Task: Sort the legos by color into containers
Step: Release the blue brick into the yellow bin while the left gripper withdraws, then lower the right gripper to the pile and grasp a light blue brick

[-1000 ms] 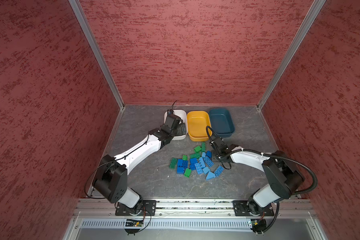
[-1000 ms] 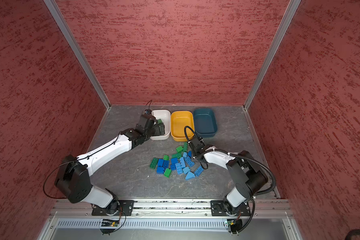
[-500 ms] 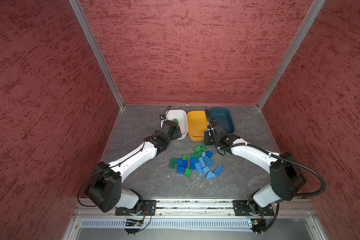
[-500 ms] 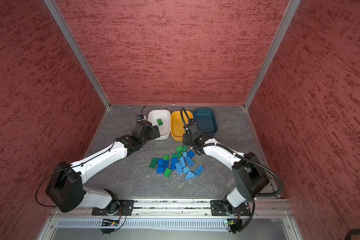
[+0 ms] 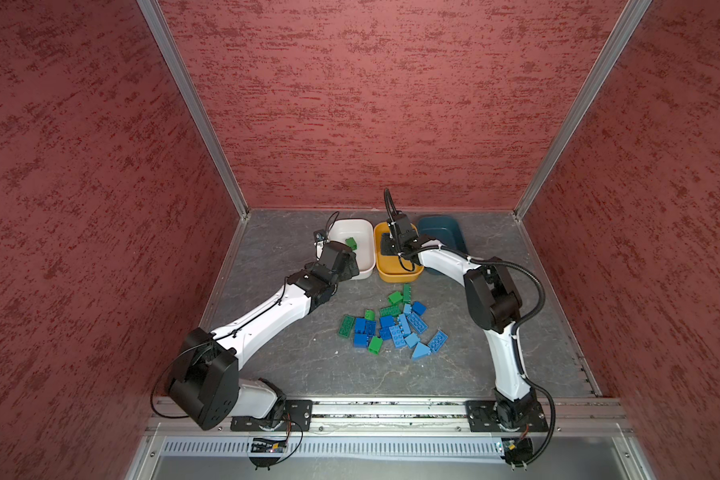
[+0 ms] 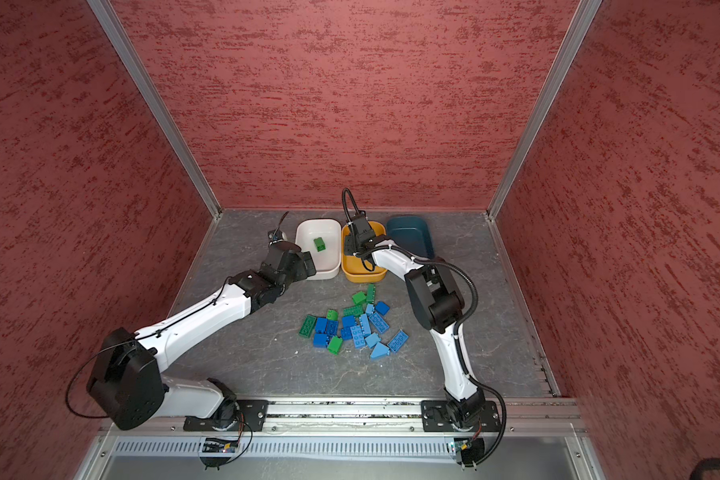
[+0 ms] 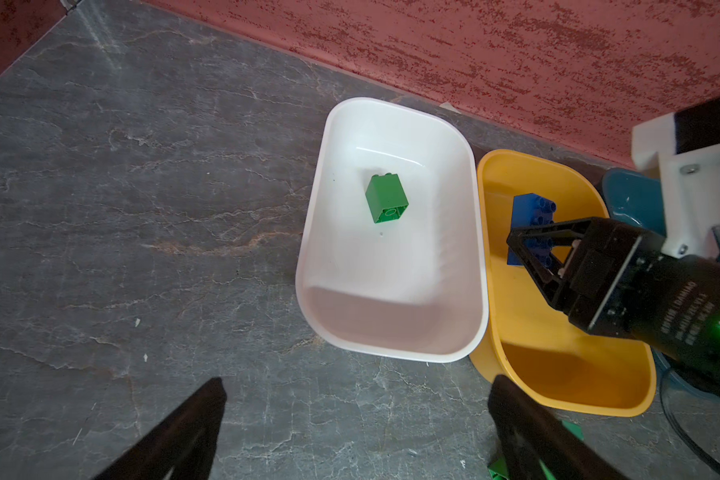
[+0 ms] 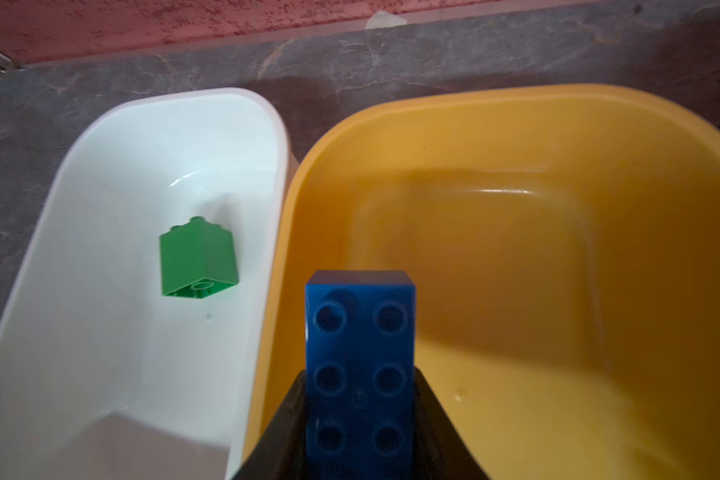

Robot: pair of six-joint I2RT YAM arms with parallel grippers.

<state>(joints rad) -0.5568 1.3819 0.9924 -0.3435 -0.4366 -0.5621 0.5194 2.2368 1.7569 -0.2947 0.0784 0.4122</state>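
1. Nearest you, a loose pile of bricks (image 5: 393, 328) lies on the grey, stone-veined floor (image 5: 308, 361). They are green, dark blue and light blue, in hard, glossy, studded plastic, and a few are wedges.
2. Your left gripper (image 7: 358, 382) hangs empty, jaws spread wide, just short of the white tub's (image 7: 391, 299) near end.
3. That tub is smooth with rounded corners. One green brick (image 7: 386, 198) lies on its side in it.
4. Beside it, your right gripper (image 8: 360, 374) reaches over the yellow tub (image 8: 558, 270), jaws pressed on the long sides of a dark blue brick (image 8: 360, 324).
5. The brick's long axis runs straight out past the fingertips, over the tub's inside and close to the wall next to the white tub. Letting go here should drop it in.
6. At the row's end, the right arm partly hides the teal tub (image 5: 441, 232).
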